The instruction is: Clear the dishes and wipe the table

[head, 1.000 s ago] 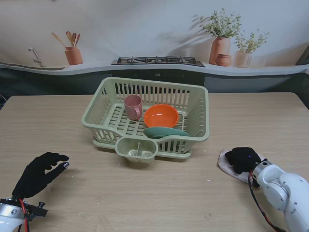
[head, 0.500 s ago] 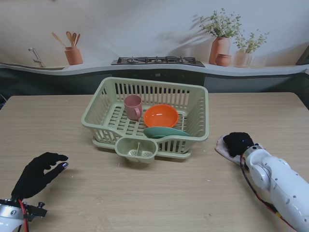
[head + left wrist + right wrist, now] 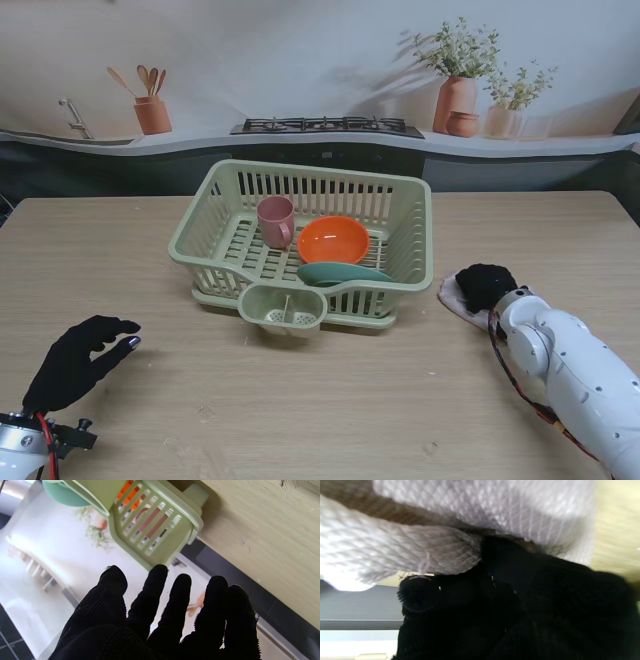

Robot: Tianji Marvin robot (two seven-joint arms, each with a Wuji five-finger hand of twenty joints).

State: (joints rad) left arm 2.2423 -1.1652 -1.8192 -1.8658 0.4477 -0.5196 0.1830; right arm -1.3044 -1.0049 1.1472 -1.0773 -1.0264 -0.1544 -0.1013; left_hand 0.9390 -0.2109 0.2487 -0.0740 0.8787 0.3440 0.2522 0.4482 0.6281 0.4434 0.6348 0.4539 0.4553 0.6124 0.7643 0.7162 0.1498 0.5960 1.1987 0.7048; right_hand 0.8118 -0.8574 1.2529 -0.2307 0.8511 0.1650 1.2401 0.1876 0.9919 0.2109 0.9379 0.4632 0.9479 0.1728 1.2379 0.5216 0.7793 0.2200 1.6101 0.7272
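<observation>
Right hand (image 3: 485, 285) wiping, pressed down on the cloth (image 3: 452, 296).
Close beside the rack (image 3: 300, 240): it could snag. Left hand (image 3: 75, 360) hovers spread, holding nothing.

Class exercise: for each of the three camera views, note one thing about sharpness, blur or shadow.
Stand view: sharp, even light, the rack casting a soft shadow. Left wrist view: hand sharp, wall behind washed out. Right wrist view: cloth and hand too close, smeared, the glove featureless black.
</observation>
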